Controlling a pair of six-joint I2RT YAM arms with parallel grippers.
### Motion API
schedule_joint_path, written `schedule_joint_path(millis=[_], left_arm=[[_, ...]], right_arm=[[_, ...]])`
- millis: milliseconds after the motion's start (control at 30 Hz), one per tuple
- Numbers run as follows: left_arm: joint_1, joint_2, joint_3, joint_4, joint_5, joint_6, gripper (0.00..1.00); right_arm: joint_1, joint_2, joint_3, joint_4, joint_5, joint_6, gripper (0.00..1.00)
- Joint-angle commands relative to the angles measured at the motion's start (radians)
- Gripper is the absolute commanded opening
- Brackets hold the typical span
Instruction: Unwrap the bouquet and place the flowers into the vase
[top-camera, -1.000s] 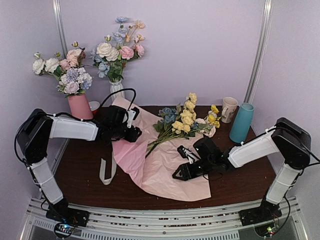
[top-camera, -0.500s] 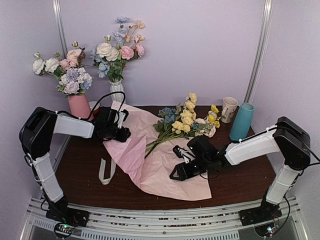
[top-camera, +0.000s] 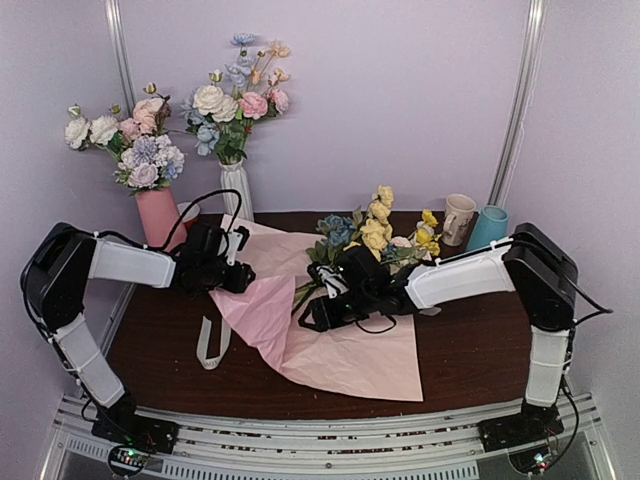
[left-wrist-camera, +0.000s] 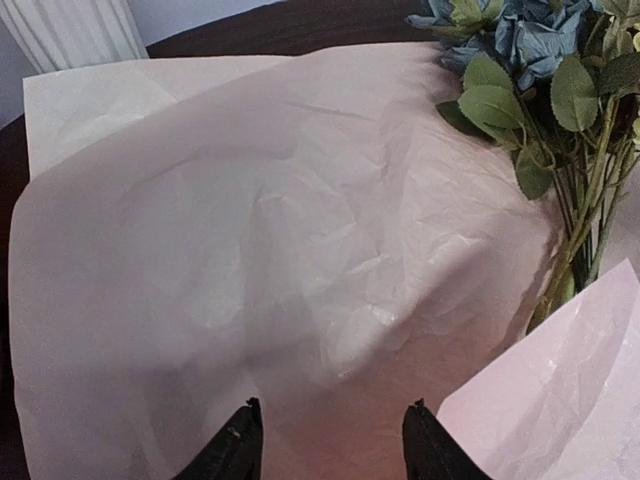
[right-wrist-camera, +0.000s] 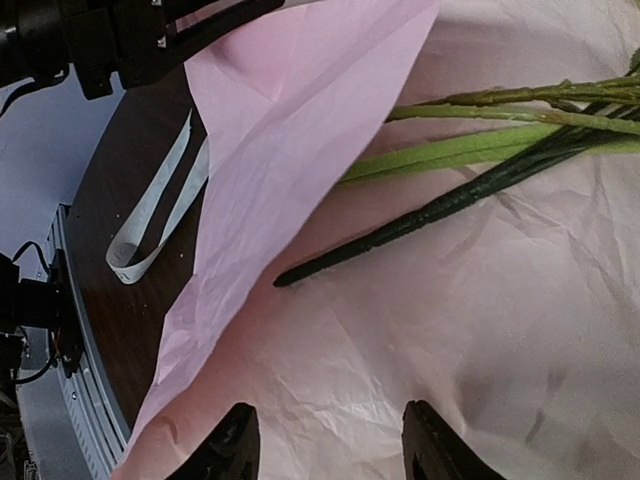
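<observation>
The bouquet's pink paper lies spread open on the dark table, with its left flap folded over. The flowers, yellow, blue and pale, lie loose on it, their green stems pointing toward the front left. My right gripper hovers open just over the paper near the stem ends, holding nothing. My left gripper is open at the paper's left part, empty. The cream ribbon lies on the table left of the paper. The teal vase stands at the back right, partly behind my right arm.
A cream mug stands beside the teal vase. A pink vase and a white ribbed vase, each holding its own bunch, stand at the back left. The white ribbed vase is close ahead of my left gripper.
My right arm has swung left and forward across the paper to the stem ends. My left gripper has drawn back a little to the left. The paper's left flap has shifted.
</observation>
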Motion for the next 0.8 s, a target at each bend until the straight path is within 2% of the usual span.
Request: schedule_joint_path(millis=[0,267,767], left_arm=[[0.002,-0.069,-0.021,0.041,0.012,-0.015,0.5],[0.003,-0.169,-0.016,-0.014,-0.013,-0.014,0.5],[0.002,-0.489,0.038,-0.193,-0.062,-0.025,0.52]], right_arm=[[0.033,0.1,0.126,-0.017,0.002,0.011,0.51],[0.1,0.209,0.28,-0.036,-0.043,0.002,0.5],[0.256,0.332,0.408,-0.043,-0.11,-0.033,0.5]])
